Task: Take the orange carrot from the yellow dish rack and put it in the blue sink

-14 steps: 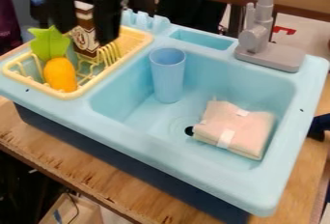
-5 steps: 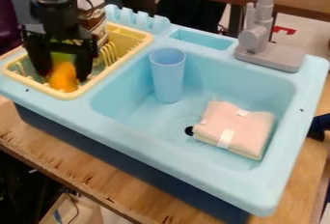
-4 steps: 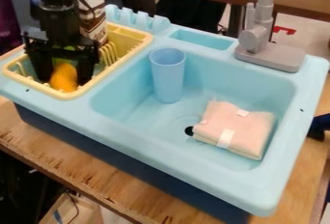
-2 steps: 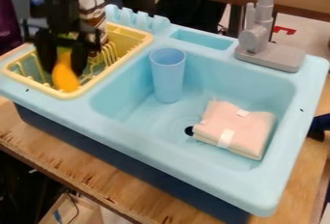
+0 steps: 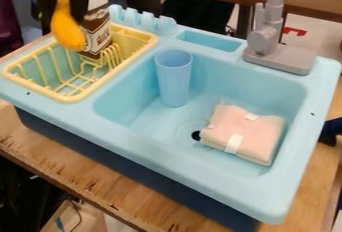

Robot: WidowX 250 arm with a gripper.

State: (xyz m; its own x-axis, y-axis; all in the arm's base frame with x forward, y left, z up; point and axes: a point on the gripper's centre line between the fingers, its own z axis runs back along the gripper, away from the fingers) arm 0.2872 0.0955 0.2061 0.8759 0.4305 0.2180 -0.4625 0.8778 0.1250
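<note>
At the upper left the black gripper [image 5: 65,1] is shut on the orange toy [image 5: 67,26], which hangs above the yellow dish rack [image 5: 79,96]. The toy is narrow at the top between the fingers and rounded below; its green leafy part is hidden. Just behind and to the right, a brown and white carton [image 5: 97,28] stands in the back of the rack, partly covered by the toy and the gripper.
A blue cup [image 5: 174,78] stands upright in the light blue sink [image 5: 130,113]. Folded pink cloth [image 5: 248,131] lies beside the drain at the sink's right. The grey faucet [image 5: 277,53] rises from the back rim.
The gripper came down over the orange toy in the rack, took hold of it and lifted it up above the rack. The cup and cloth have stayed where they were.
</note>
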